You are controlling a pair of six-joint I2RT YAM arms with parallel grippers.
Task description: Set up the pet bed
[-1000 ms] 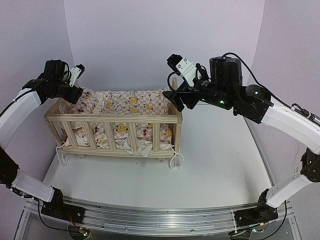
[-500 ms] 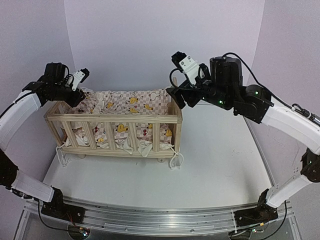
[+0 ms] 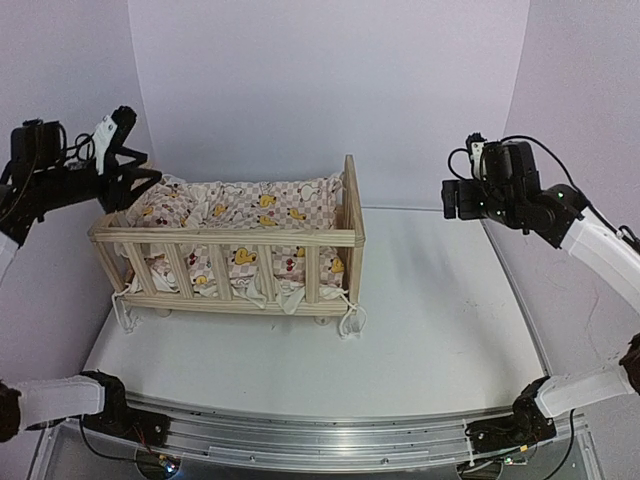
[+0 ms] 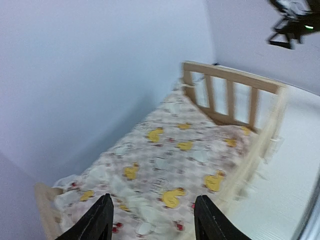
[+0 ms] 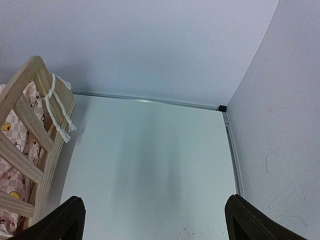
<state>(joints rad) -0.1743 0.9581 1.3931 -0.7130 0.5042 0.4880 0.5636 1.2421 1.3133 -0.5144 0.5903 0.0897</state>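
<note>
**Nothing gripped on either side**

I see the left end effector (image 4: 152,210) spread over the left end of the pet bed (image 3: 230,237), touching nothing. The bed sits on the surface's (image 3: 430,320) left half. The right end effector (image 5: 154,202) gapes wide, empty, well right of it.

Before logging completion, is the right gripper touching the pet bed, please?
Apart. The top view shows bare table between the right gripper and the pet bed.

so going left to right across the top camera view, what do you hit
left hand → pet bed → right hand
</note>
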